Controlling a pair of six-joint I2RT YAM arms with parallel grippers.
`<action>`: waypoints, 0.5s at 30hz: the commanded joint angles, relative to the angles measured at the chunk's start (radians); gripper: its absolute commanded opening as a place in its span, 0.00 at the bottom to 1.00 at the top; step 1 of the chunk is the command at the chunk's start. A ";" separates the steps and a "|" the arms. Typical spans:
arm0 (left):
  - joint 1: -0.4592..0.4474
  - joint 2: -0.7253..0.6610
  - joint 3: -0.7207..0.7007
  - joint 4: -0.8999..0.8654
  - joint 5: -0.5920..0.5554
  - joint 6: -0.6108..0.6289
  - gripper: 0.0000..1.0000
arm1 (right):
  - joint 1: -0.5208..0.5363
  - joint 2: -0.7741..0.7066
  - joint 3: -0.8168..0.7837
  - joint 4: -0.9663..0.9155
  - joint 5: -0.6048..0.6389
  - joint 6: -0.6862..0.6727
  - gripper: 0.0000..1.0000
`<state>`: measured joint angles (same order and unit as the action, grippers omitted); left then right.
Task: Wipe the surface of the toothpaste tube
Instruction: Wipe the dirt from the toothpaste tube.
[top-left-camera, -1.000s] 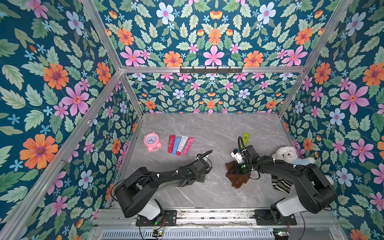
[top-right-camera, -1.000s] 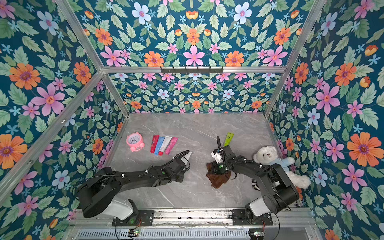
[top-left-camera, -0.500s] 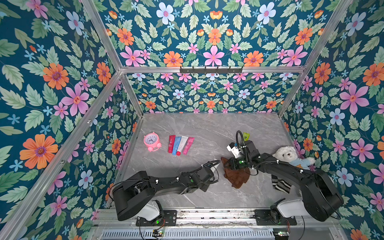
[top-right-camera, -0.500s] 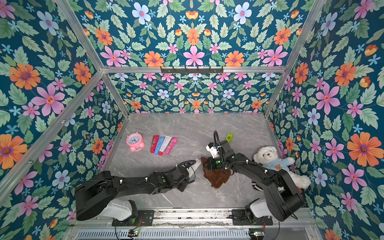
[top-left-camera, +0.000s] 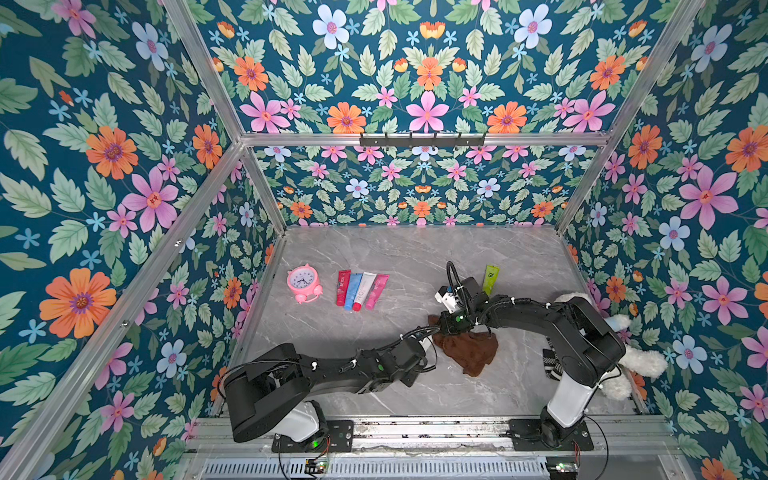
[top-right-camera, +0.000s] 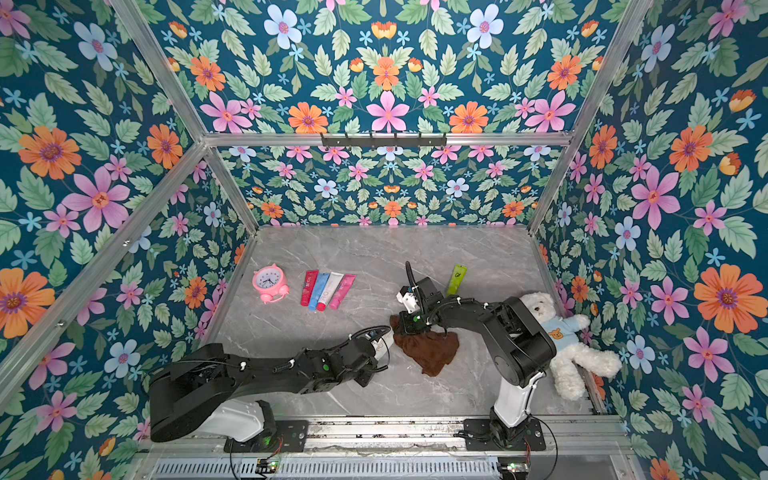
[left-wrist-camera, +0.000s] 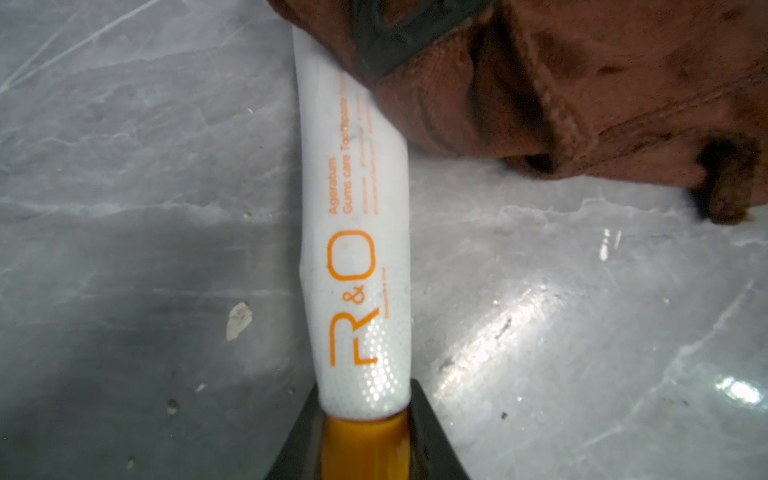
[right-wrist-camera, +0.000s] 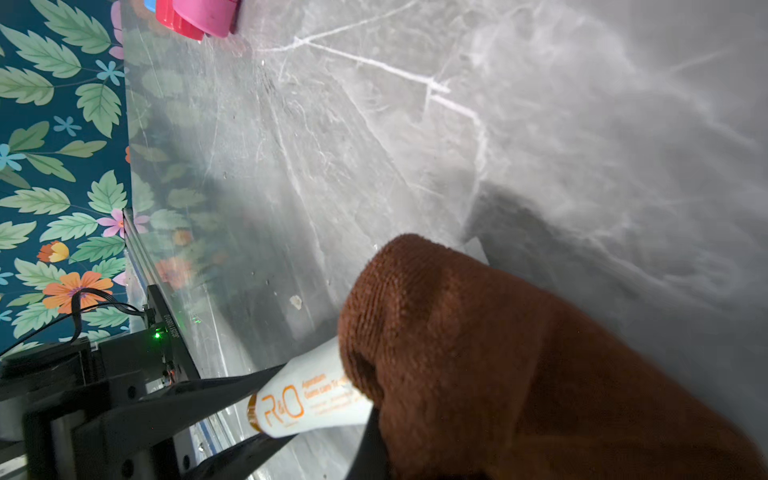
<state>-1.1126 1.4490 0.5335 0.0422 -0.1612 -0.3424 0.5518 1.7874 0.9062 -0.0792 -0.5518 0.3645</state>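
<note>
— One big marble table (top-left-camera: 395, 257), and over it our left arm (top-left-camera: 316, 374) and right arm (top-left-camera: 540, 316) meet. What do we have between them?

— First the brown cloth (top-left-camera: 469, 353), the bigger thing. Our right gripper (top-left-camera: 451, 326) is closed on a bunch of it, and the rest hangs down onto the table.

— And the toothpaste tube (left-wrist-camera: 357, 249)?

— It is near the front middle of the table, white with orange letters, and it seems lifted a little off the marble. Our left gripper (left-wrist-camera: 363, 436) pinches it at the end with the orange cap (left-wrist-camera: 361, 453), jaws closed on it. The far end of the tube touches the cloth and goes under its fold.

— What can go wrong for us from here?

— We think the tube is soft, and we hold it only at one end. If we press the cloth too hard, the tube can bend, turn in the jaws, or slip out. Also the loose cloth lies on the table; it can catch there and pull out of the right jaws. And the cloth covers only the far part, so most of the surface is not yet wiped.
</note>
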 joint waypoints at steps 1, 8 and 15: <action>0.002 0.004 -0.001 0.022 -0.011 0.020 0.01 | 0.019 0.011 -0.047 -0.039 0.033 0.006 0.00; 0.002 0.016 0.005 0.026 -0.009 0.030 0.01 | 0.119 -0.068 -0.119 0.043 -0.037 0.064 0.00; 0.002 0.019 0.006 0.028 -0.009 0.034 0.00 | 0.160 -0.083 -0.128 0.124 -0.067 0.123 0.00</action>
<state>-1.1126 1.4670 0.5392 0.0597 -0.1772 -0.3275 0.7116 1.7008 0.7773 0.0402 -0.5907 0.4545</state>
